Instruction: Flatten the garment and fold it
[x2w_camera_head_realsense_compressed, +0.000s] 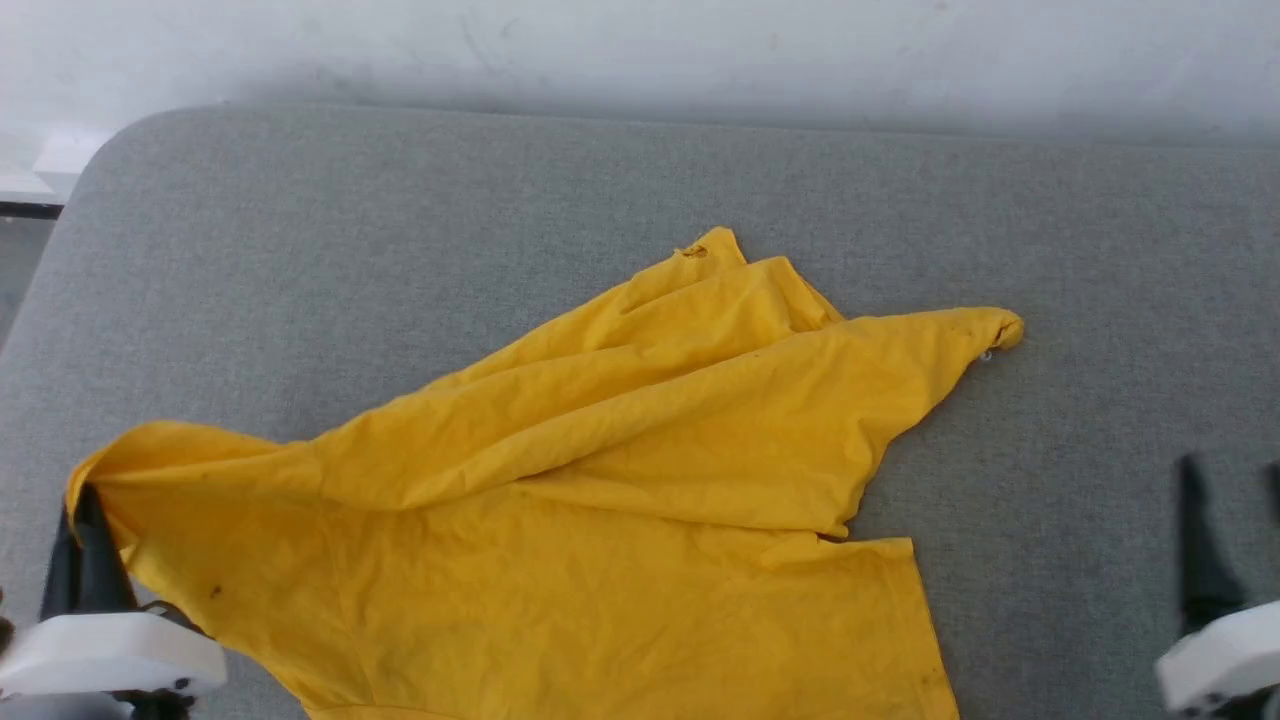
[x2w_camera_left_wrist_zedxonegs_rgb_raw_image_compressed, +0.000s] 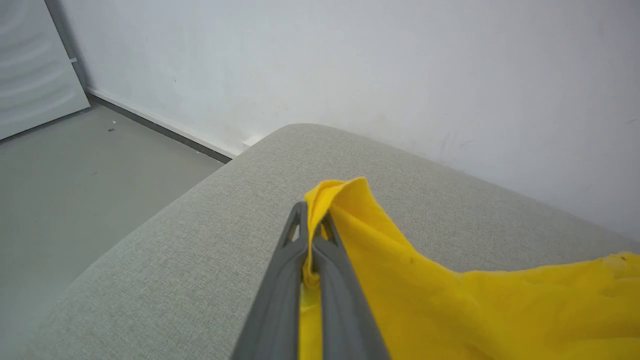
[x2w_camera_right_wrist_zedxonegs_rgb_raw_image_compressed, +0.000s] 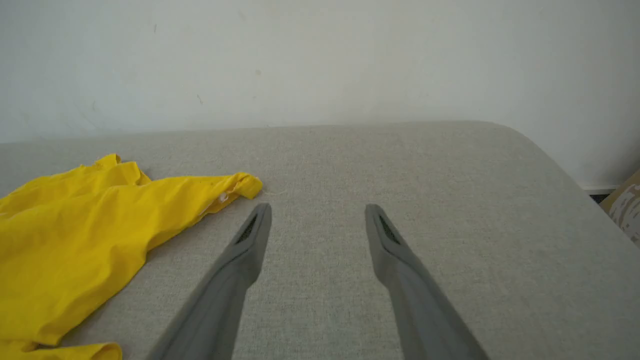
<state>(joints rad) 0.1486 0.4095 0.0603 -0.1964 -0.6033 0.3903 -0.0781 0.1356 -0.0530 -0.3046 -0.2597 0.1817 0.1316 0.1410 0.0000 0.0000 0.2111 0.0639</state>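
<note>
The garment is a yellow T-shirt lying crumpled and wrinkled across the grey padded surface, plain side up, one bunched corner reaching far right. My left gripper at the lower left is shut on the garment's left corner; in the left wrist view the garment is pinched between the closed fingers of the left gripper and lifted a little. My right gripper stands open at the lower right, off the cloth. In the right wrist view the right gripper has bare surface between its fingers, the garment to its left.
The grey padded surface has rounded corners and ends at a white wall behind. Grey floor drops off past its left edge. A cardboard box sits low at the far right beyond the surface.
</note>
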